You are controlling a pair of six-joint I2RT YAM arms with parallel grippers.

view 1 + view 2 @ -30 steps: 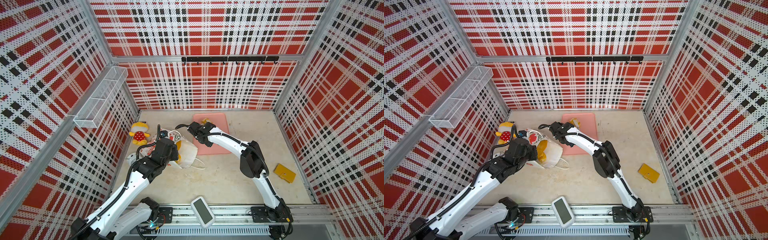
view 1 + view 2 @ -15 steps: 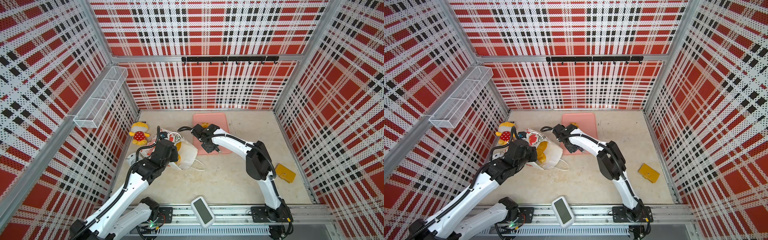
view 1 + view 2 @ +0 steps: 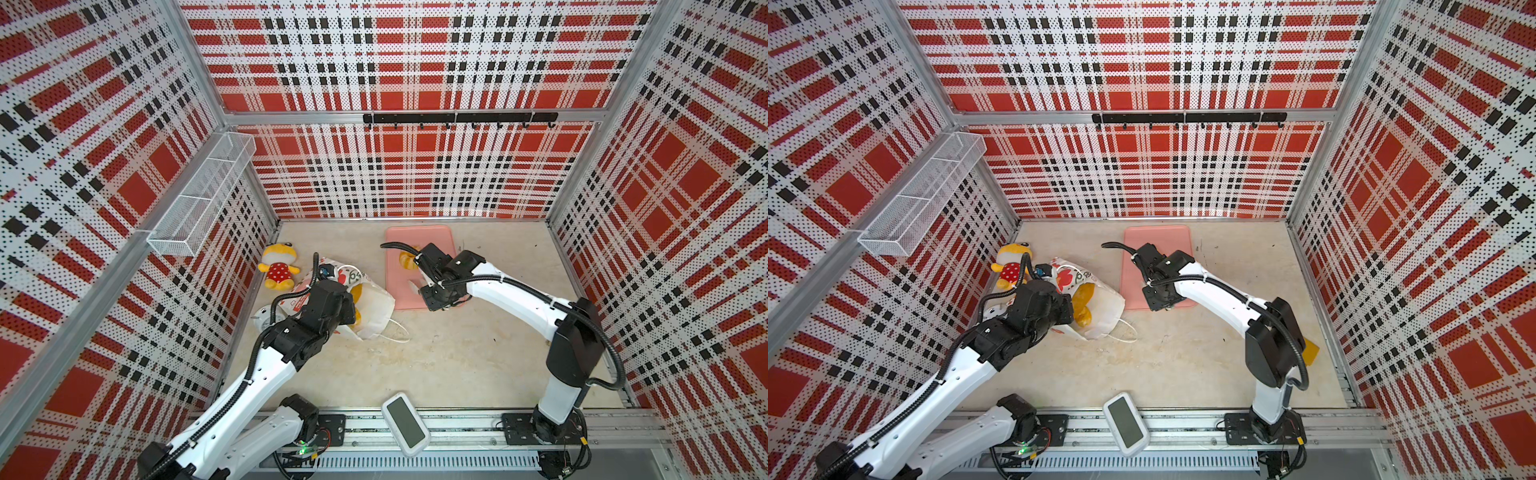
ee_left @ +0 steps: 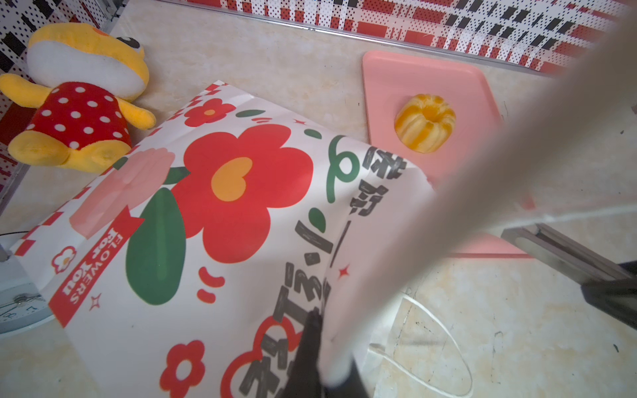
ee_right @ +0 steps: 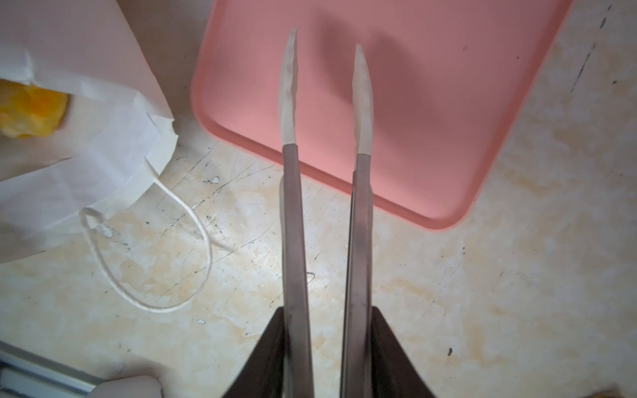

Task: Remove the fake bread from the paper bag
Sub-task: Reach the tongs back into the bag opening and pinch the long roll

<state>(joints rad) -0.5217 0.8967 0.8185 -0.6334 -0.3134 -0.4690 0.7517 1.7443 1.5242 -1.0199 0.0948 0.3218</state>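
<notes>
The white paper bag point(image 3: 374, 307) point(image 3: 1104, 311) with red flower print point(image 4: 224, 206) lies on its side, mouth toward the pink tray point(image 3: 419, 237) point(image 3: 1156, 241). Golden fake bread point(image 3: 356, 293) point(image 3: 1082, 297) point(image 5: 29, 112) shows inside the mouth. One ring-cake bread point(image 3: 409, 259) point(image 4: 424, 123) sits on the tray. My left gripper point(image 3: 349, 309) point(image 3: 1069, 309) point(image 4: 319, 327) is shut on the bag's upper edge. My right gripper point(image 3: 434, 293) point(image 3: 1156, 299) point(image 5: 325, 344) holds metal tongs point(image 5: 325, 103), whose white tips stand apart and empty over the tray's near corner.
A yellow plush toy point(image 3: 277, 268) point(image 4: 76, 100) in a red dotted dress lies by the left wall. A white clock point(image 3: 266, 316) sits beside the bag. The bag's cord handle point(image 5: 155, 258) trails on the floor. A yellow block point(image 3: 1310, 351) lies at the right, a white device point(image 3: 405, 419) on the front rail.
My right gripper has drawn back from beside the bag's mouth toward the tray's near corner. The left gripper and the bag have stayed put.
</notes>
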